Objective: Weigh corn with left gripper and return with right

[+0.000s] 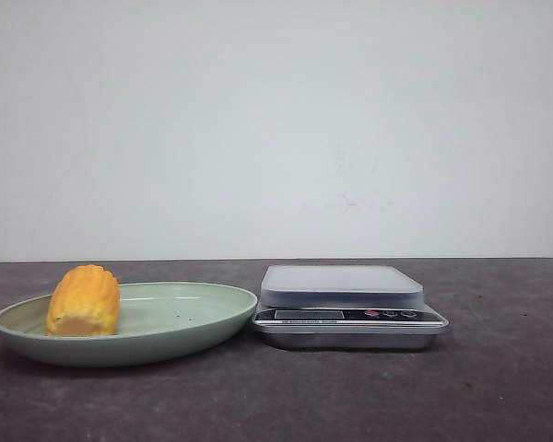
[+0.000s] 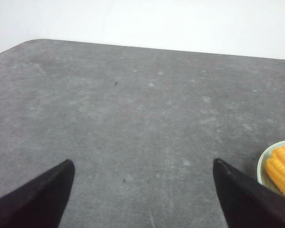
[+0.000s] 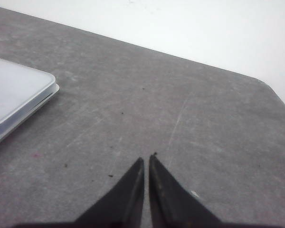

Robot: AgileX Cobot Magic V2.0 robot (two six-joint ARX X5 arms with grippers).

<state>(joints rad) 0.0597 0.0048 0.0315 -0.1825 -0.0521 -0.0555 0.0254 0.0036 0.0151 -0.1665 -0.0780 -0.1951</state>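
Left wrist view is showing the left gripper hanging with its jaws spread wide over bare gray table, nothing between them; the table's rounded far corner is lying ahead. The corn is sitting off to one side of the jaws, on the pale green plate. The right gripper is holding its jaws pressed almost together over open table beside the scale. The plate is lying just left of the scale, with the corn at its left end.
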